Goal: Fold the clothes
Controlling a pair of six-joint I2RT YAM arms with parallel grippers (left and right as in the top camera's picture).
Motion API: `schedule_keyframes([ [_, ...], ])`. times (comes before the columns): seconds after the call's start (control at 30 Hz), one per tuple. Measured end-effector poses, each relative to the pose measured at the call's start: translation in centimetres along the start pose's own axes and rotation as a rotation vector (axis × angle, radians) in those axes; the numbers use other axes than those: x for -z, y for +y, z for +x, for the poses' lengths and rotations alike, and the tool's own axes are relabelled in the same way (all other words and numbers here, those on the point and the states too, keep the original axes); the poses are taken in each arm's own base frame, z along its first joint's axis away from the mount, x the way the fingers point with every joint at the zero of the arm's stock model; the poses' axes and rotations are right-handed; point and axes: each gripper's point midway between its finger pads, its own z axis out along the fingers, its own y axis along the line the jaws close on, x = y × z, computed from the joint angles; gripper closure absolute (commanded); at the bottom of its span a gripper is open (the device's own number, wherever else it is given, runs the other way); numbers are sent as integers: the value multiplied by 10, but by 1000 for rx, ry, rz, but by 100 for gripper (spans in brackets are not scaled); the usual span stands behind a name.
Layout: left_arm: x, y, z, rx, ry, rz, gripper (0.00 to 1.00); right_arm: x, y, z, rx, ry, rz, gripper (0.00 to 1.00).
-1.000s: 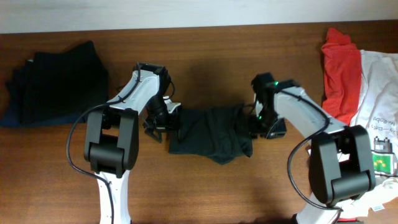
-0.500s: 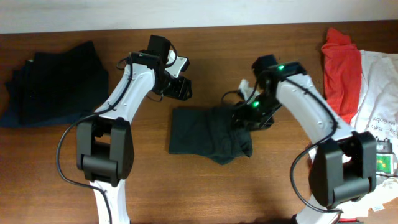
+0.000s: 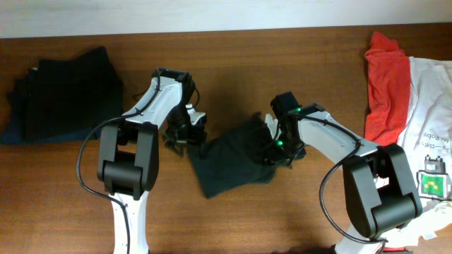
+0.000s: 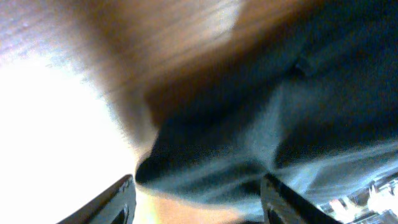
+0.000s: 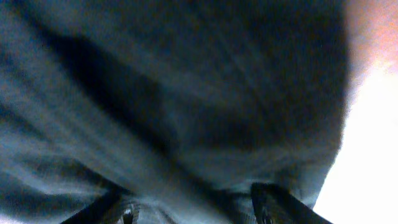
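I am bending both arms in toward the dark shirt (image 3: 233, 159), a soft, rumpled, lopsided patch lying mid-frame on the wooden table (image 3: 70, 204). My left claw (image 3: 185, 135) is gaping at its left corner. My right claw (image 3: 277, 147) is spread too (cloth bunching between its fingers).

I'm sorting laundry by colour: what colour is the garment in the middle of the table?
Plain dark teal garment, clearest in the overhead view.
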Motion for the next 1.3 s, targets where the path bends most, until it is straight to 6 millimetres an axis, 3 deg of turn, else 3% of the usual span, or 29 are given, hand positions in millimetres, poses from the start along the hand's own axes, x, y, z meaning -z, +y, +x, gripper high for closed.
schedule_keyframes([
  [0.1, 0, -4, 20, 22, 81, 17, 41, 4, -21, -33, 11, -134, 99, 19],
  [0.27, 0, -13, 7, -1, 27, 44, 40, 36, -41, -43, -12, -127, 186, 16],
  [0.37, 30, -17, -39, -64, -175, 43, 17, 73, -40, -46, -4, -109, 226, 15],
  [0.43, 58, -23, -74, -148, -346, 47, 8, 103, -37, -46, -7, -116, 238, 14],
  [0.47, 76, -30, -91, -215, -443, 65, 6, 123, -35, -45, -12, -127, 239, 14],
  [0.57, 93, -48, -114, -339, -571, 126, 5, 155, -39, -31, -48, -109, 220, 13],
  [0.7, 81, -67, -122, -407, -570, 247, 5, 170, -54, -19, -123, -91, 179, 12],
  [0.77, 55, -73, -128, -411, -516, 317, 5, 171, -61, -14, -156, -79, 167, 12],
  [0.8, 43, -76, -129, -413, -490, 338, 7, 172, -64, -13, -166, -76, 165, 12],
  [0.83, 36, -84, -129, -424, -474, 389, 16, 172, -65, -12, -172, -72, 162, 13],
  [0.93, 22, -114, -123, -475, -431, 454, 62, 172, -68, -8, -185, -61, 160, 12],
  [1.0, 5, -128, -119, -492, -381, 461, 100, 172, -67, -6, -186, -52, 157, 12],
  [1.07, -13, -142, -114, -511, -336, 462, 99, 172, -69, -5, -190, -52, 157, 12],
  [1.13, -15, -143, -114, -519, -329, 442, 100, 173, -73, -4, -205, -50, 156, 12],
  [1.23, -6, -126, -122, -494, -346, 342, 100, 176, -85, 1, -236, -45, 156, 12],
  [1.3, 15, -100, -135, -455, -391, 225, 100, 177, -91, 2, -249, -46, 156, 12],
])
